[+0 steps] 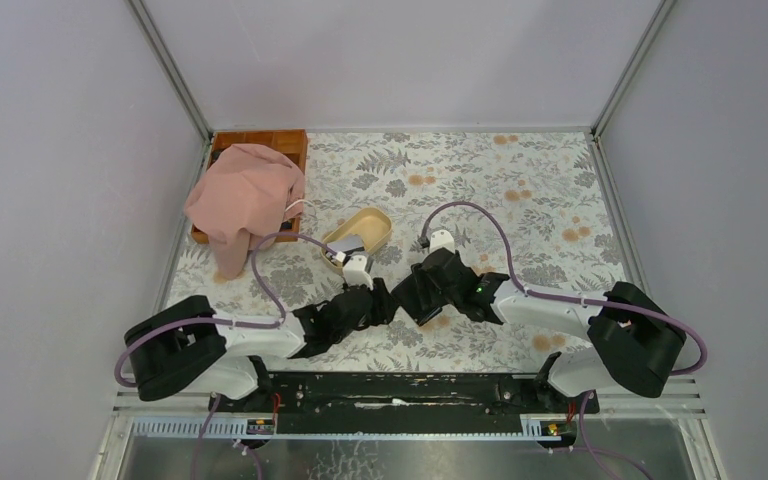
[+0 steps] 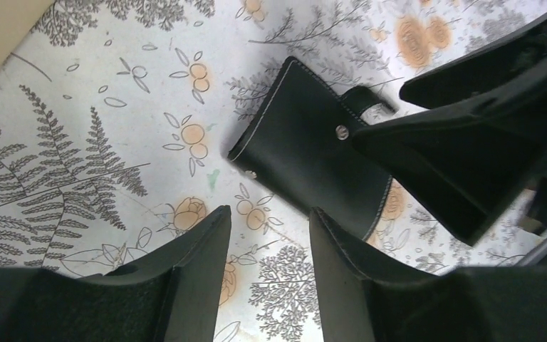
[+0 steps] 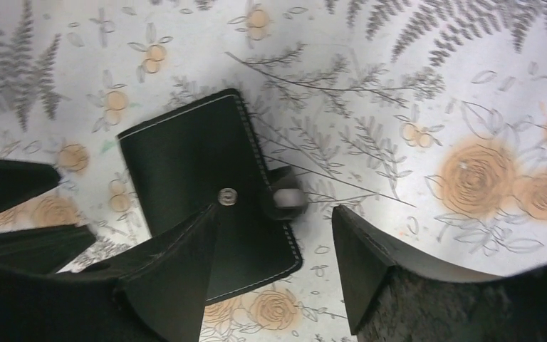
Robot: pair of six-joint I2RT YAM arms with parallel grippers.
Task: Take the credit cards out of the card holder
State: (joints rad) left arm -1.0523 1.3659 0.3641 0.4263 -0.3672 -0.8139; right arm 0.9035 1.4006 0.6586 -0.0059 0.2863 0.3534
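Card holder (image 2: 306, 146) — smooth black leather, pale stitching, shiny metal stud (image 2: 341, 132)

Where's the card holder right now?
Right wrist view, left of centre: the card holder lies folded on the floral table, partly under the right gripper, the left gripper close by.

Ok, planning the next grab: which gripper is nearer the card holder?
Right gripper: fingers straddle the edge of the card holder, one over its face. Left gripper sits just short of it.

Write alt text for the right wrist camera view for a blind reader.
A small black stitched leather card holder with a silver stud lies folded on a floral-patterned tablecloth, its strap tab loose. The right gripper hangs open above it.
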